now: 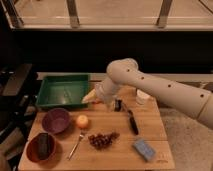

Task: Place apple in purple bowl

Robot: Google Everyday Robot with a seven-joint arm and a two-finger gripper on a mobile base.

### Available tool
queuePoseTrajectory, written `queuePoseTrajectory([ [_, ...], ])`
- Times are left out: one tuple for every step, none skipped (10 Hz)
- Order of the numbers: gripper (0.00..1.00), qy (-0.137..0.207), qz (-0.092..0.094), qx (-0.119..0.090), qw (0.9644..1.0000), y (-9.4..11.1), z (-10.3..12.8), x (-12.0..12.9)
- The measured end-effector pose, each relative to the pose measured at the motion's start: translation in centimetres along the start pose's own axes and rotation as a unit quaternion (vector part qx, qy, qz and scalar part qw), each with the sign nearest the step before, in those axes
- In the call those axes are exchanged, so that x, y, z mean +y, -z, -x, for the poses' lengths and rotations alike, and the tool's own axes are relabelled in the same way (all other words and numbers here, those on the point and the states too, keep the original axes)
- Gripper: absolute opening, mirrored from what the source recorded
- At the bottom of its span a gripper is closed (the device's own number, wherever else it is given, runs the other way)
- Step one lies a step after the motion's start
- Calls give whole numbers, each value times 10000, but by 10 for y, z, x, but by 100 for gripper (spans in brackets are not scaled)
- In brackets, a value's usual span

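Observation:
The apple, small, glossy and orange-yellow, sits on the wooden table just right of the purple bowl. The bowl is empty and stands at the table's left. My gripper hangs at the end of the cream arm over the back middle of the table. It is to the right of and behind the apple, apart from it, with nothing visibly held.
A green tray stands at the back left. A reddish-brown bowl with a dark object is at the front left. A fork, a grape bunch, a black knife, a blue sponge and a white cup lie around.

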Motion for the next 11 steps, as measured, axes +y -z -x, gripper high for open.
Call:
queuePoseTrajectory([
  [80,51,29,15,10000,-3,-2,7],
  [80,33,25,3,10000,-2,-1,5],
  [80,33,25,7,10000,-2,-1,5],
  [80,48,25,15,10000,-3,-2,7],
  [80,35,31,20,10000,-4,-2,5],
  [80,0,73,32,10000,-5,-1,5],
  [80,-44,106,43,9999,-14,-1,9],
  [80,-93,140,69,9998,-24,0,14],
  [80,-182,200,138,9995,-40,1,19],
  [80,-265,238,195,9992,-49,3,18],
  [80,-356,277,270,9986,-58,6,13],
])
